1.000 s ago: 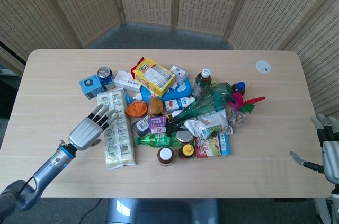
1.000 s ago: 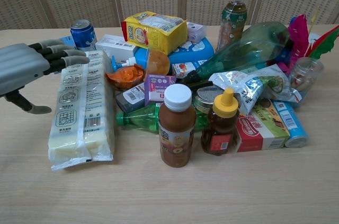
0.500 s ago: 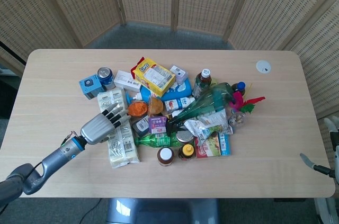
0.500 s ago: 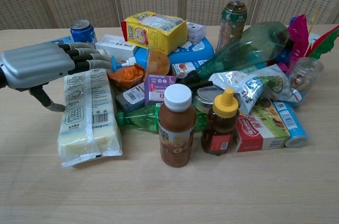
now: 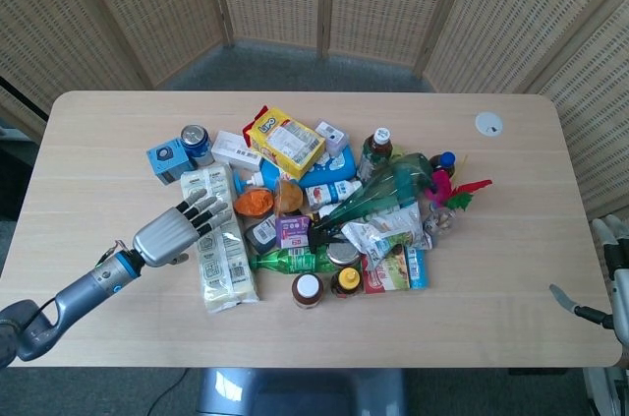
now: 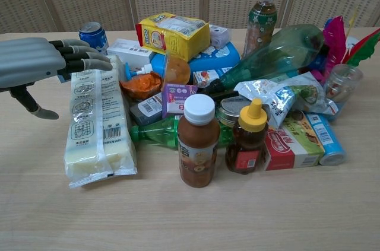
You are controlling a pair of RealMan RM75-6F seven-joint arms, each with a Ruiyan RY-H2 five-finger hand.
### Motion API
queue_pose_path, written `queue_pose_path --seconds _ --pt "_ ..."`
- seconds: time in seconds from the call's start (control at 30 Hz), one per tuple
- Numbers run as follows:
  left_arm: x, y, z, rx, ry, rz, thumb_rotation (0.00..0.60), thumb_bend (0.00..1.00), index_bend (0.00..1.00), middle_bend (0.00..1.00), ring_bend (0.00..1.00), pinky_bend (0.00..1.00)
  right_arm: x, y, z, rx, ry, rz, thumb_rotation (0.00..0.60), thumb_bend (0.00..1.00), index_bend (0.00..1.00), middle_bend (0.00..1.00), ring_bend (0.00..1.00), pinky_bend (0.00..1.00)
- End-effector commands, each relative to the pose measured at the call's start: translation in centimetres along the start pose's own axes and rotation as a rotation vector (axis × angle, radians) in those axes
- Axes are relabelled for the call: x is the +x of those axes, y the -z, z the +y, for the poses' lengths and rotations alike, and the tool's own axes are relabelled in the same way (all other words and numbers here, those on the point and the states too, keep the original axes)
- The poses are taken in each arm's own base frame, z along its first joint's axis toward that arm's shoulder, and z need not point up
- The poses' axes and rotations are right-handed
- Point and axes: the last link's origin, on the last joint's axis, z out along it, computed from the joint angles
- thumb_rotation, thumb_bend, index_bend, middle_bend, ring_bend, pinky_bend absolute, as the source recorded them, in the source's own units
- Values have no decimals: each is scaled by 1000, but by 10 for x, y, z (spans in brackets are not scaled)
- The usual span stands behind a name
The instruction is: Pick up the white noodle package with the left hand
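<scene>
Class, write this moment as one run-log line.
left robot hand: open, over noodle package's far end | package: flat on table | grasp: not yet | right robot hand: idle

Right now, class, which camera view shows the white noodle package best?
The chest view: the white noodle package lies close to the camera, so its printed panels and barcode show, with the left hand at its far end. The head view shows the whole package from above, only smaller.

Bare table (image 5: 88, 190) lies open left of the noodle pack (image 5: 221, 244), and along the near edge too. The left hand (image 5: 169, 234) hovers over that pack's left side, fingers spread. On the pack's right, a green bottle (image 5: 290, 261) and orange pouch (image 5: 254, 204) crowd in close. At its far end, the blue can (image 5: 195, 141) blocks the way.
</scene>
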Motion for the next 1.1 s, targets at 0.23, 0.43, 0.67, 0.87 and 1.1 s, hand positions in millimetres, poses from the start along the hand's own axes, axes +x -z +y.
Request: queue_pose_path --seconds 0.23,0.43,0.67,0.87,1.1 --pt "-10 -23 7 -35 -9 -58 600 168 0 0 0 0 3 2 3 -19 11 9 385 182 0 0 0 0" --pt "-16 -49 17 -76 -18 -112 600 164 0 0 0 0 6 6 7 -36 18 21 387 181 0 0 0 0" --pt "-15 -59 19 -85 21 -140 600 163 21 0 89 53 11 10 13 -53 25 38 385 182 0 0 0 0" --pt "-18 -50 9 -48 79 -173 600 164 486 351 623 531 10 11 15 -54 22 39 386 181 0 0 0 0" --pt "-9 -36 -3 1 137 -123 600 170 574 460 693 610 9 8 11 -39 20 37 390 182 0 0 0 0"
